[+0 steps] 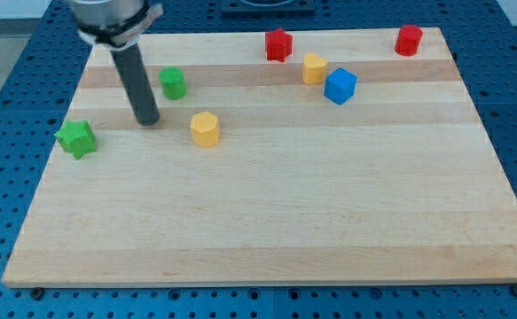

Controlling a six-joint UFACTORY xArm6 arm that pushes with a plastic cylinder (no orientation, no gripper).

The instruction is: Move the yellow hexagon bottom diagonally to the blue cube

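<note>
The yellow hexagon point(205, 128) lies on the wooden board, left of the middle. The blue cube point(340, 86) lies up and to the view's right of it, near the board's top. My tip point(147, 120) rests on the board a short way to the view's left of the yellow hexagon, apart from it, and just below and left of a green cylinder-like block point(172, 83).
A yellow heart-like block point(314, 68) touches or nearly touches the blue cube's upper left. A red star point(278, 44) and a red cylinder-like block point(409, 40) lie along the top edge. A green star point(76, 138) lies near the left edge.
</note>
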